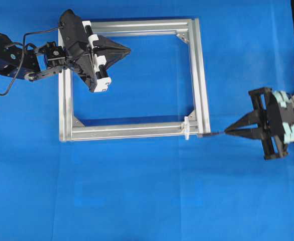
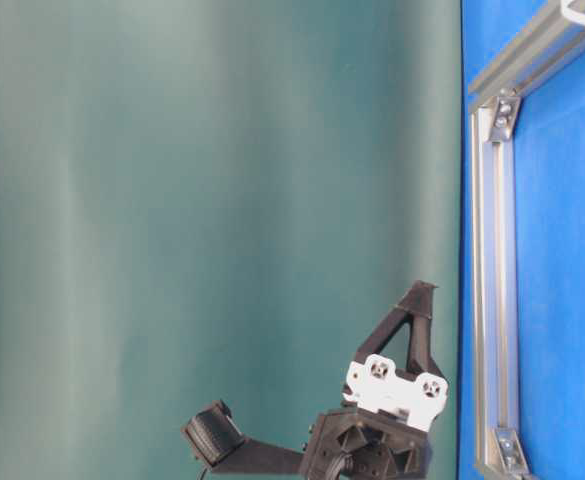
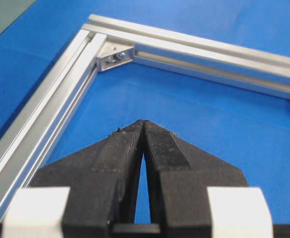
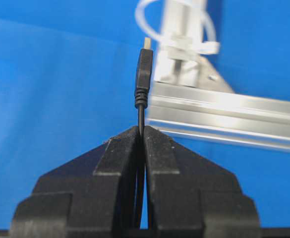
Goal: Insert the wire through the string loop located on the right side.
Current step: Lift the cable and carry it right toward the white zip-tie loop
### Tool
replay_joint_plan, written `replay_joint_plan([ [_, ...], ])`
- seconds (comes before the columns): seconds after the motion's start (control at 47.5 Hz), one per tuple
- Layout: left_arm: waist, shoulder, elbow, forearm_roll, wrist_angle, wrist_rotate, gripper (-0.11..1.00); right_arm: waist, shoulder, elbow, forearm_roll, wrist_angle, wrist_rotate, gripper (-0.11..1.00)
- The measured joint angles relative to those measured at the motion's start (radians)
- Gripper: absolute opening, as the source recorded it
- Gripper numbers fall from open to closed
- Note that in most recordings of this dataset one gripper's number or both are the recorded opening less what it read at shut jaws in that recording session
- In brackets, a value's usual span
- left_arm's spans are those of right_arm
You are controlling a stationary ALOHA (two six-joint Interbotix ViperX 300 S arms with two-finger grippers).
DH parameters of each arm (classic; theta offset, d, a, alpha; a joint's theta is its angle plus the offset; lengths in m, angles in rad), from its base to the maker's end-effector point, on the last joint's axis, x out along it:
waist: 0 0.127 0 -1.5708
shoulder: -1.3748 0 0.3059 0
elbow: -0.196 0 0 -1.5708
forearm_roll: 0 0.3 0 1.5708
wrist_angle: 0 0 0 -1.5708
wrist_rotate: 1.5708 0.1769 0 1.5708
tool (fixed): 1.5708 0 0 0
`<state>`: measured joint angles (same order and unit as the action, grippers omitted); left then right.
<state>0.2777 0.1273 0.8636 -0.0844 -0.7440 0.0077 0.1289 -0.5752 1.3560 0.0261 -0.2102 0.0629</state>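
Overhead view: the aluminium frame lies flat on the blue desk. The right gripper sits just outside the frame's lower right corner, fingers pinched together on the wire, whose plug end points at the corner. The string loop stands white on the lower bar by that corner, just beyond the plug tip, so the approach looks lined up along the bar's length. The left gripper hangs over the frame's upper left area with its fingers together and nothing between them, apparently parked clear of the work.

Table-level view: the left gripper hovers close above the desk surface, beside 1 long frame bar.

Left wrist view: the 2 closed fingertips point toward a corner bracket, holding nothing.

Right wrist view: the wire rises straight out of the clamped fingers, gripped short behind the plug, probably to keep the limp cable stiff enough to aim. The loop arcs just behind and beside the plug's tip; the tip does not appear to have entered it yet.
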Motion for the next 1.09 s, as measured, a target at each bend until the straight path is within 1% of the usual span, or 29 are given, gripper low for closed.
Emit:
replay_joint_plan([
  [0.126, 0.000, 0.000, 0.000, 0.000, -0.002, 0.000, 0.00, -0.043, 0.000, 0.003, -0.006, 0.000, -0.002, -0.03],
  [0.252, 0.000, 0.000, 0.000, 0.000, 0.000, 0.000, 0.00, -0.052, 0.000, 0.002, -0.009, -0.002, -0.003, -0.03],
  [1.094, 0.000, 0.000, 0.000, 0.000, -0.002, 0.000, 0.00, -0.052, 0.000, 0.002, -0.011, -0.008, -0.005, -0.03],
])
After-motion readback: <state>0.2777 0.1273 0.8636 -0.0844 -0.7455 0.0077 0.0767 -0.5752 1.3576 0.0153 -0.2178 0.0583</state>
